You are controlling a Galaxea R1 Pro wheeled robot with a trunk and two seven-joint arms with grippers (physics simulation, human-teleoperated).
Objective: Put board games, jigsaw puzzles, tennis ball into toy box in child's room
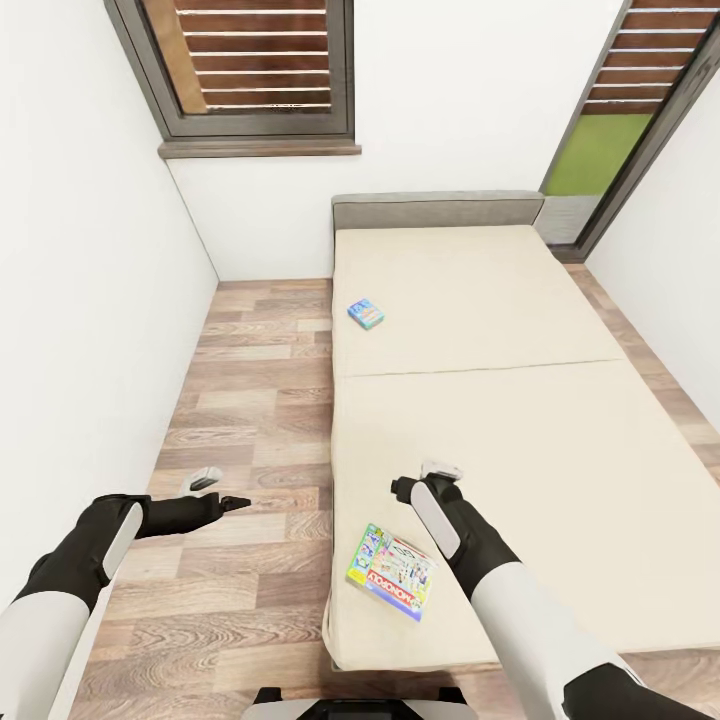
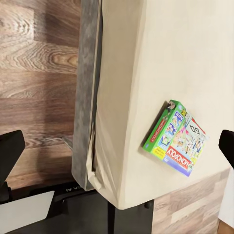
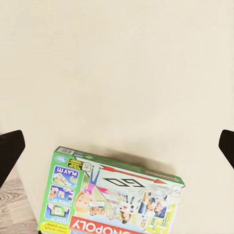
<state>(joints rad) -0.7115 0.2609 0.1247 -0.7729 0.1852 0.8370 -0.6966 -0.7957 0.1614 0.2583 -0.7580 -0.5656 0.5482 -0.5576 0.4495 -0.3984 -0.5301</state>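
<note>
Right gripper (image 1: 425, 478) jaws apart over bed (image 1: 560, 450), lower centre; green game box (image 1: 391, 571) beside it, lower centre. Left gripper (image 1: 232, 503) apart, empty. Blue game (image 1: 366, 315) mid-frame. Step: reaching; next, descend and clamp.

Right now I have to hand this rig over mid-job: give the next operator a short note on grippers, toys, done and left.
Left gripper: open, empty, over the wood floor beside the bed.
Right gripper: open, empty, above the mattress, just beyond the white and green board game.
That game lies flat at the bed's near left corner. The small blue board game lies farther up, near the left edge.
Done: nothing picked up here.
Left: grab both games; toy box and table are out of view.
</note>
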